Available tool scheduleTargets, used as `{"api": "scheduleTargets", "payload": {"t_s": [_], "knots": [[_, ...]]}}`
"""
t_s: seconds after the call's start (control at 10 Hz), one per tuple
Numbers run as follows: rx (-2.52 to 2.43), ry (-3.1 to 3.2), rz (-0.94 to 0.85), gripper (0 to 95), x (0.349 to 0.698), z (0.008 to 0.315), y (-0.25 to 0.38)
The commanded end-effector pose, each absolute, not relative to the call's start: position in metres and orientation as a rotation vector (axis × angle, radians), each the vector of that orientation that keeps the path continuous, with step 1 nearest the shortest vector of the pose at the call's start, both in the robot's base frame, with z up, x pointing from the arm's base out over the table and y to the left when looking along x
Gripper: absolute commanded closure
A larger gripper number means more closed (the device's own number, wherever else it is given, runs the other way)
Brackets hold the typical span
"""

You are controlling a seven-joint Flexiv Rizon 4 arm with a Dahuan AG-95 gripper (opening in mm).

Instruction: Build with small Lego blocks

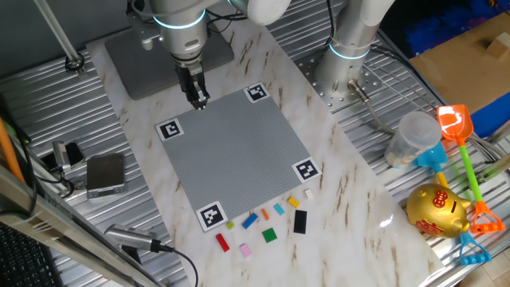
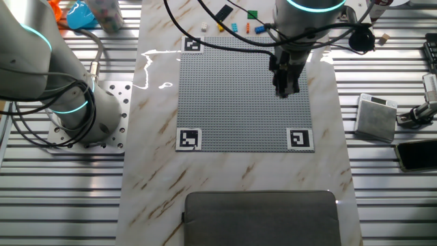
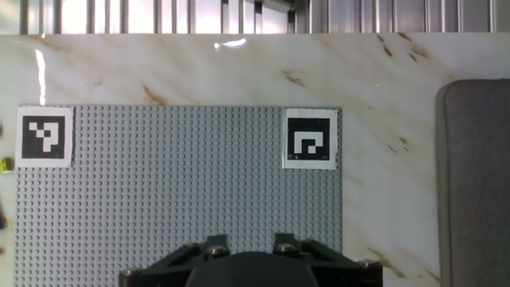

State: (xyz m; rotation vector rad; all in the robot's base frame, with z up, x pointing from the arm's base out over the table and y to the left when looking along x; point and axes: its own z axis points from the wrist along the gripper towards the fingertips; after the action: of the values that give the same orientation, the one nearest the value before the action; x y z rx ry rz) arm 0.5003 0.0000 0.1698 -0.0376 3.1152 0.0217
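Two fixed cameras look down from opposite ends of the table, both sharing the grey baseplate (image 1: 235,151). The hand view stares straight down, close over its corner.

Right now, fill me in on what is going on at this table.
A robot arm's two-finger gripper hangs above the far edge of the large grey studded baseplate, near one black-and-white corner marker. It appears to carry nothing, and the fingers are partly open. The small coloured plastic Lego blocks all lie loose on the marble tabletop beside the opposite edge of the plate. No block shows on the baseplate, so building has not visibly begun.
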Motion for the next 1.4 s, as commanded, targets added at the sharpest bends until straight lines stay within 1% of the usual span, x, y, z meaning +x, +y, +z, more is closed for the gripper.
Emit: {"api": "scheduleTargets", "payload": {"t_s": [0.1, 0.2, 0.5, 0.8, 1.4], "knots": [[-0.054, 3.115, 0.02, 95.0, 0.5, 0.17, 0.0], [-0.151, 3.112, 0.02, 95.0, 0.5, 0.17, 0.0], [-0.158, 3.112, 0.017, 95.0, 0.5, 0.17, 0.0], [-0.403, 3.08, 0.01, 95.0, 0.4997, 0.1712, 0.0002], [-0.593, 3.035, 0.02, 95.0, 0.4998, 0.1712, 0.0002]]}}
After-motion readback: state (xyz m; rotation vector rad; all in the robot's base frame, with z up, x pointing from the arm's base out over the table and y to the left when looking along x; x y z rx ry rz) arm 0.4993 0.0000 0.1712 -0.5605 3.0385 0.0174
